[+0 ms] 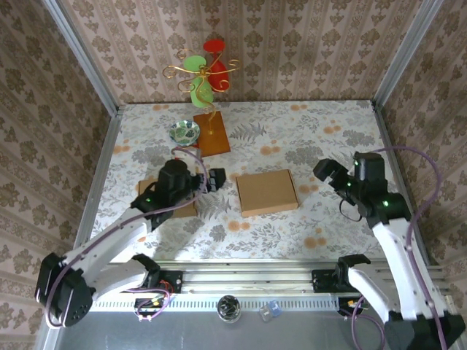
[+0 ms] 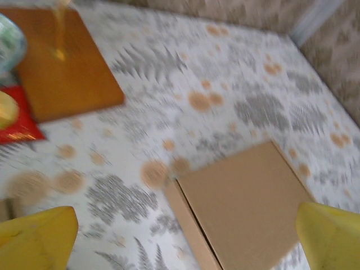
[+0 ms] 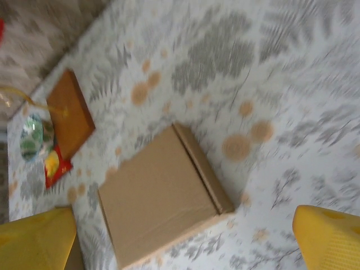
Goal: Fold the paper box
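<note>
Paper box [image 1: 267,192], flat brown cardboard rectangle, on fern-print table [image 1: 306,131], left gripper [image 1: 215,179] and right gripper [image 1: 325,171] both spread wide

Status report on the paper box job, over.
Left gripper open, empty. Right gripper open, empty. Paper box lid down, flat between them, untouched. Wooden base behind, apart from it.

Both arms are the same build. Left arm [image 1: 109,244] and right arm [image 1: 400,251]: white link shells, black joint housings. Small green LEDs [image 1: 385,202] lit on the black housings at the wrist end. Grey-purple cable [image 1: 438,179] loops off each arm. Black bases [image 1: 149,271] bolted to a silver extrusion rail [image 1: 248,281]. Fingers [image 2: 39,239] are yellow with blunt wedge tips.
</note>
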